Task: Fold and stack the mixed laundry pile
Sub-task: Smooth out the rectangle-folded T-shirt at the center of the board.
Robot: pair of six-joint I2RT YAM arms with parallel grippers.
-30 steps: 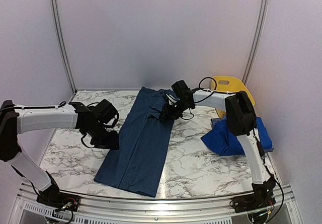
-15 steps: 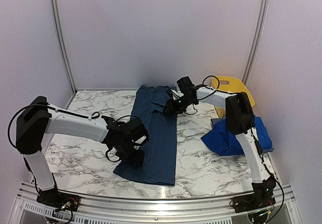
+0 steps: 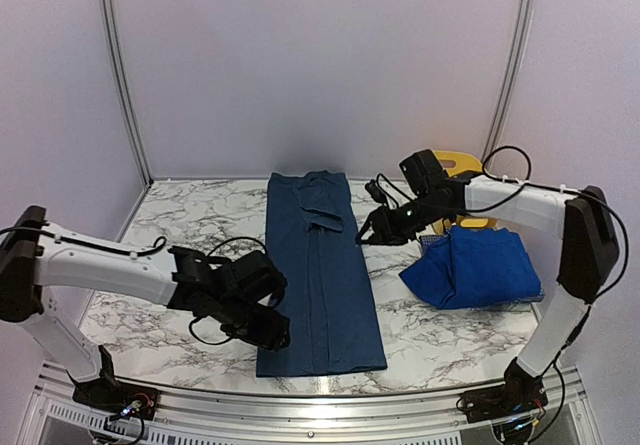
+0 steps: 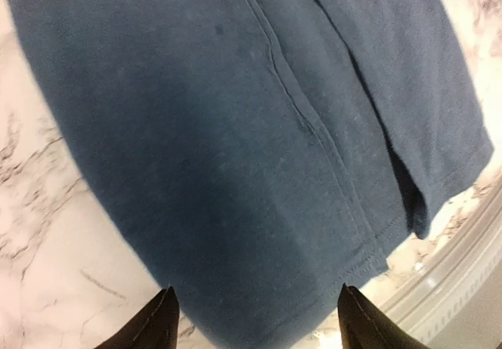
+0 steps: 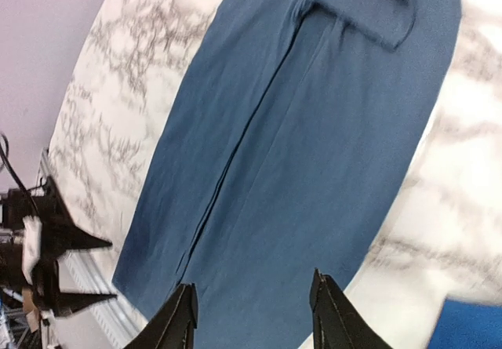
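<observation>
Hovering low over the near left corner of the dark denim-blue garment [image 3: 320, 265], the left end effector [image 3: 265, 323] had its fingers [image 4: 163, 321] spread wide with nothing between them, just cloth and a bit of marble underneath in the wrist view. The right end effector [image 3: 375, 227] was spread too and holding nothing, hanging above the garment's right edge up toward the far end.

The garment itself lay as one long narrow strip down the middle of the worktop [image 3: 170, 205], running from the back edge almost to the front rail, with a small flap sticking up near the far end. The royal-blue garment [image 3: 470, 270] sat bunched at the right side, well apart from it, in front of the yellow tub [image 3: 455, 162].

My guess was the next bit was folding that strip across its length. If so, I'd have wanted each end effector to pinch a near corner through every layer, not just the top one, then lift both together and carry them to the far end at the same pace so the side edges stayed lined up. I'd have flattened that flap first, or it'd get trapped as a lump. The near hem sat right by the rail, so a sloppy grab could've dragged it off the edge.
</observation>
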